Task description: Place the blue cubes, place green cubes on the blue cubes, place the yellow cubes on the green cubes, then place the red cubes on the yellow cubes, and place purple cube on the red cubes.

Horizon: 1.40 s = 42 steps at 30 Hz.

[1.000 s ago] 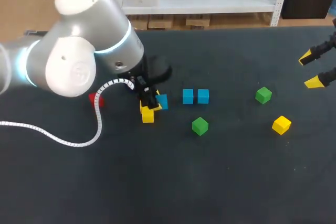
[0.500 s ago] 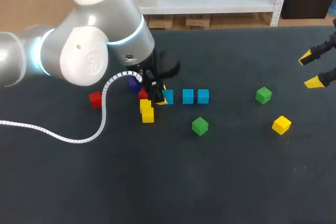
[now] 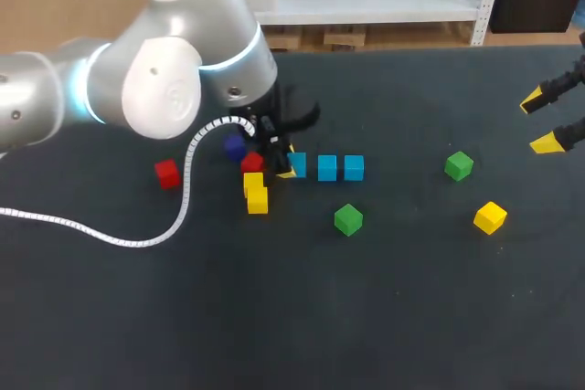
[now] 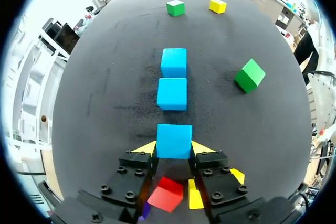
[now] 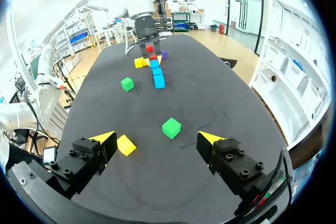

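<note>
The left gripper [image 4: 174, 148] is clasping a blue cube [image 4: 174, 141] on the table [image 3: 274, 317], its yellow tips pressing the cube from two sides. That cube is sitting at the near end of a row, in line with two more blue cubes [image 4: 172, 94] ahead of it, with small gaps between them. Under the gripper's body a red cube [image 4: 165, 194] is lying next to two yellow cubes [image 4: 195, 195]. Just beside it is what is probably the purple cube [image 3: 234, 146], half hidden by the arm. A second red cube [image 3: 166, 173] is lying well apart to the left. A near green cube [image 3: 347, 219] is resting close to the row. The right gripper [image 5: 156, 137] is hovering at the right edge, fingers spread wide and grasping nothing, with a far green cube [image 5: 171, 128] and a lone yellow cube [image 5: 125, 145] lying ahead.
</note>
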{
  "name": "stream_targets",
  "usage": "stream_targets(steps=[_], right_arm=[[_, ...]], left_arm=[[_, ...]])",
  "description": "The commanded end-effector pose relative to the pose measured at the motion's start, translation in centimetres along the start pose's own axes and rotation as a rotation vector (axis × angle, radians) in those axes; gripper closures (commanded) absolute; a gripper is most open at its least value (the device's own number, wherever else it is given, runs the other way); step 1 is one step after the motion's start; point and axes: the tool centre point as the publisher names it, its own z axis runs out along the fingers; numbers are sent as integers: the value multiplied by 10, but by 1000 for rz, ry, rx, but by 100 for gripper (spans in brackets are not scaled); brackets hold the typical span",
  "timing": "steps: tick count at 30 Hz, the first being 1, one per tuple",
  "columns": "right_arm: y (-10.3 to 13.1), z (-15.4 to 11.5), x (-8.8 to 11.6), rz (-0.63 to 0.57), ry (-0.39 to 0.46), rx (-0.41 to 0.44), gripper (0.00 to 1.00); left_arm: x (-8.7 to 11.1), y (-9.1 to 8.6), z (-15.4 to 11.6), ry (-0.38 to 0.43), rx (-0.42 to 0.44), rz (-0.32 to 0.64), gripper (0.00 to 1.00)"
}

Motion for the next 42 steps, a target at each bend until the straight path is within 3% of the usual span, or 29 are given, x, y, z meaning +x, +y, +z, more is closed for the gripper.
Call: stream_targets(steps=[1,42], right_arm=[[0,0,0,-1,-1,1,0],[0,0,0,-1,-1,1,0]], left_arm=[[-2,4,4,1,11,3,100],[-4,5,10,4,36,20,100]])
